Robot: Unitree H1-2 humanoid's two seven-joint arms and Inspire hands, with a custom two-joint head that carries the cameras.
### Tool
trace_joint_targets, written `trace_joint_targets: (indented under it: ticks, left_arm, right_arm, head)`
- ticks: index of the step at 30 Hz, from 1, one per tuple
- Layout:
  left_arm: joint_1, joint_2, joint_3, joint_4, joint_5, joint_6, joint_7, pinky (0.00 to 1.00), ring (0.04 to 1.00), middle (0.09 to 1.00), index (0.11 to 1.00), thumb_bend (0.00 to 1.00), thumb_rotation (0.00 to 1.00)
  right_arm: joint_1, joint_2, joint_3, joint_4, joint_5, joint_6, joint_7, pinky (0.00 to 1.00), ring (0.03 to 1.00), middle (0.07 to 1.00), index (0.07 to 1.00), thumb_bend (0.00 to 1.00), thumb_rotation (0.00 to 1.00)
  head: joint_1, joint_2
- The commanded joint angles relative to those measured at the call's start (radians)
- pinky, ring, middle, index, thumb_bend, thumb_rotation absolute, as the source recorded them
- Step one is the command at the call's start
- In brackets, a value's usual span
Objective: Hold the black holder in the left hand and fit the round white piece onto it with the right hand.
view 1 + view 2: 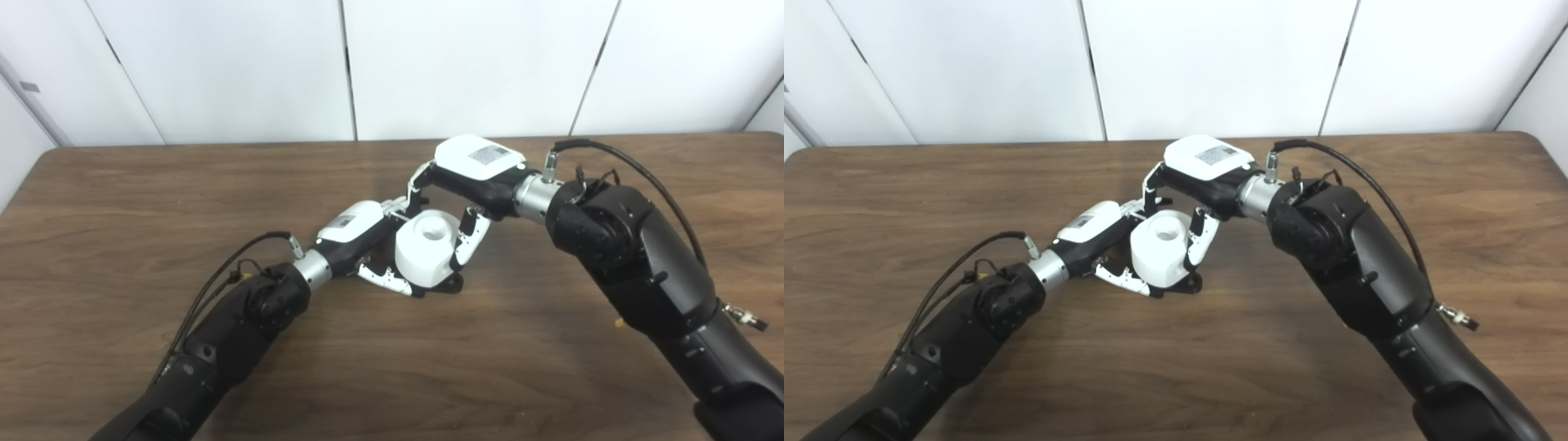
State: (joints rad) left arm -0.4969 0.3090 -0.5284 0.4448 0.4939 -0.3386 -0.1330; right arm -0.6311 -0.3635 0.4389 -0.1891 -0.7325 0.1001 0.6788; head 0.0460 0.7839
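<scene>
Resting near the middle of the table [122, 202], the white piece [425, 248] sits on the black holder [450, 285], of which only a low edge shows beneath the piece. Left eye view: the left hand [361, 236] lies against the piece's left side, fingers [386, 280] curled around its base. The right hand [474, 171] is above and right of the piece, its fingers [468, 242] pressed to its right side.

Right eye view: the piece [1160, 248] has 1 round recess on top. Both hands [1096, 233] [1206, 168] close around the piece.
</scene>
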Motion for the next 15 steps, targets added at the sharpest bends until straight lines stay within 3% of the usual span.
trace_joint_targets:
  ticks: [1,15]
  left_arm:
    - [0.041,0.020,-0.038,0.039,0.062,0.049,-0.078,0.99,1.000,0.981,0.481,0.52,0.08]
    - [0.038,0.024,-0.040,0.040,0.063,0.046,-0.082,0.98,1.000,0.984,0.480,0.52,0.08]
  right_arm:
    - [-0.026,0.000,0.007,-0.007,0.002,-0.028,-0.003,0.83,0.790,0.737,0.479,0.52,0.14]
    - [-0.027,-0.006,0.010,0.000,-0.007,-0.046,-0.001,0.84,0.787,0.739,0.479,0.52,0.14]
  head:
    - [0.000,0.000]
    - [0.001,0.001]
